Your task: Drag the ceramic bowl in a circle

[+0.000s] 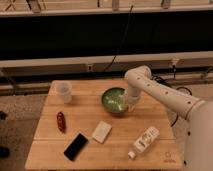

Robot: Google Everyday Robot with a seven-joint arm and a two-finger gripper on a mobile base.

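Note:
The green ceramic bowl (114, 100) sits upright on the wooden table (90, 150), right of centre toward the back. Its inside is a paler green. My white arm reaches in from the right and bends down over the bowl's right rim. The gripper (131, 104) is at that right rim, partly hidden by the wrist and the bowl's edge.
A translucent plastic cup (64, 92) stands at the back left. A small red-brown object (61, 121) lies at the left. A black phone (76, 146) and a white packet (102, 131) lie in front. A white bottle (144, 141) lies at the front right.

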